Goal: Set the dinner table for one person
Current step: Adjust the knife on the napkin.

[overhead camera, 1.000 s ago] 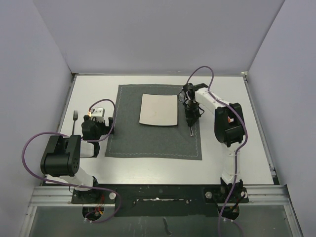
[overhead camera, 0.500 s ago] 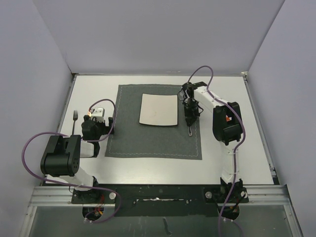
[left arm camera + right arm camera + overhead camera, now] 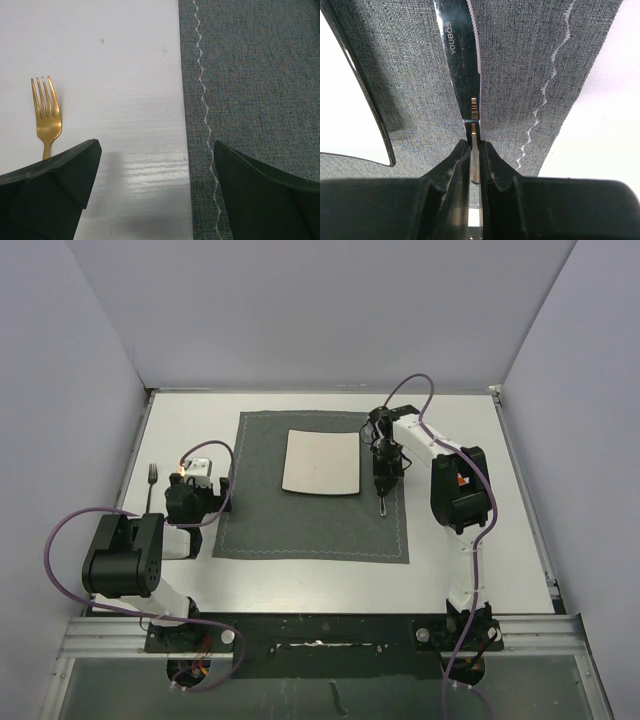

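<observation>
My right gripper [image 3: 382, 480] is shut on a knife [image 3: 460, 55], a dark, shiny blade marked YOUBOS that is turned flat side up. The knife [image 3: 386, 505] hangs low over the dark grey placemat [image 3: 310, 525], just right of the square white plate [image 3: 321, 462]. The plate's rim [image 3: 340, 110] shows at the left of the right wrist view. My left gripper [image 3: 155, 165] is open over the dinner table [image 3: 300, 575], straddling the placemat's left edge [image 3: 250, 75] with nothing between its fingers. A golden fork [image 3: 47, 120] lies on the table just left of it.
The fork [image 3: 152, 480] lies near the table's left edge, beside my left arm. Grey walls close in the table on three sides. A strip of placemat with a white stitched border [image 3: 545, 85] lies to the right of the knife, then bare table [image 3: 605, 125].
My right gripper has shifted the knife very slightly to the left, toward the plate. The left arm and the fork have not moved.
</observation>
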